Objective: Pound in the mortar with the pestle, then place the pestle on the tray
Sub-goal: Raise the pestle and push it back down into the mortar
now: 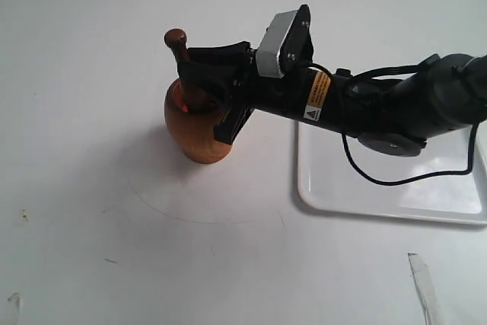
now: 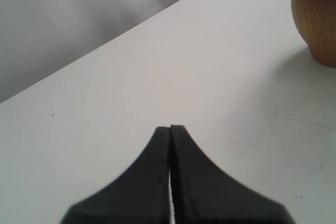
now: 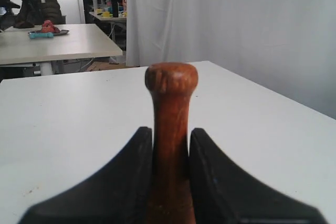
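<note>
The orange-brown wooden mortar (image 1: 196,129) stands on the white table left of centre; its side also shows in the left wrist view (image 2: 316,17). The dark brown pestle (image 1: 181,49) stands nearly upright in it, knob on top, lower end hidden inside. My right gripper (image 1: 199,74) reaches in from the right and is shut on the pestle's handle (image 3: 171,124), one finger (image 3: 128,174) on each side. The white tray (image 1: 396,180) lies to the right, partly under the right arm. My left gripper (image 2: 171,128) is shut on nothing, above bare table.
A strip of white tape (image 1: 423,283) lies near the table's front right edge. A faint curved mark (image 1: 190,215) runs across the table in front of the mortar. Other tables with objects stand beyond the far edge (image 3: 47,38).
</note>
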Controlling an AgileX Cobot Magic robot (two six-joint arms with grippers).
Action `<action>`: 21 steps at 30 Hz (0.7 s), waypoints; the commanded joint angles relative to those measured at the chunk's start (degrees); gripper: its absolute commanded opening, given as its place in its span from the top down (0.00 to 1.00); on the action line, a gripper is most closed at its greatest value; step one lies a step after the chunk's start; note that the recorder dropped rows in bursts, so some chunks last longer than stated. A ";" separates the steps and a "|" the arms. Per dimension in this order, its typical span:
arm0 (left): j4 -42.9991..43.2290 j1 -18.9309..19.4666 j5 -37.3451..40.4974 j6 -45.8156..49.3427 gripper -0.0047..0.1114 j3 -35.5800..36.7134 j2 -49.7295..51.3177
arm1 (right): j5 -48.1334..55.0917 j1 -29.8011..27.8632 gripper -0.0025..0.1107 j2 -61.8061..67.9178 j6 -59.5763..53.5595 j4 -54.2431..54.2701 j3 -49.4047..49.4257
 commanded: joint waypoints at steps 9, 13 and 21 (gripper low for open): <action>-0.42 -0.44 -0.17 -0.47 0.96 0.03 -0.07 | 0.30 0.24 0.98 -4.63 -1.26 1.22 -0.88; -0.42 -0.44 -0.17 -0.47 0.96 0.03 -0.07 | 0.30 0.24 0.98 -11.02 -1.68 1.65 -0.88; -0.42 -0.44 -0.17 -0.47 0.96 0.03 -0.07 | 0.30 0.24 0.98 -10.23 -1.68 2.10 -0.88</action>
